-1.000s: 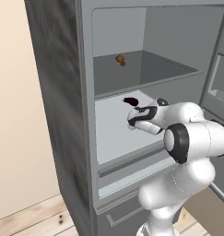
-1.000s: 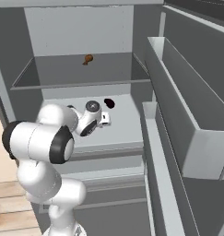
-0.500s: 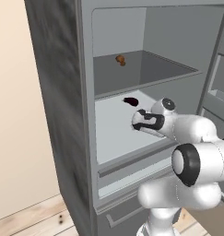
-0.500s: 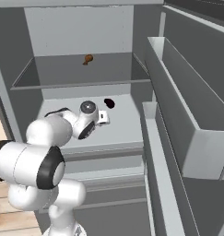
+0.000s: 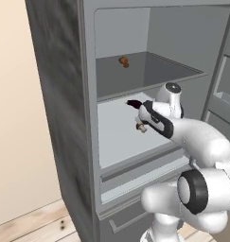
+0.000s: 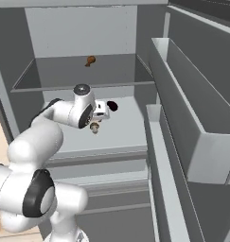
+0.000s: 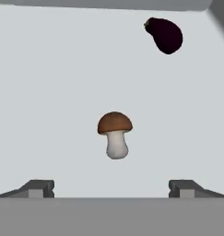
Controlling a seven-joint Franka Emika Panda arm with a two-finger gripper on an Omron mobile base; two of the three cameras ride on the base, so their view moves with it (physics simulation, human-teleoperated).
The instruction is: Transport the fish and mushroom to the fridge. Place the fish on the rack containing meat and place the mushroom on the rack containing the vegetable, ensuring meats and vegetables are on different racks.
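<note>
Mushroom is lying free on the white rack, the gripper having just spread wide and holding nothing; eggplant is sitting at one o'clock. Fish placement is remaining.

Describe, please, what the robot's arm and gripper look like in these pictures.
The arm is glossy white, built of rounded, bulbous segments with dark grey to black bands at the joints and round caps on them. The gripper ends in two small dark grey, blocky finger tips. No cables are visible.
</note>
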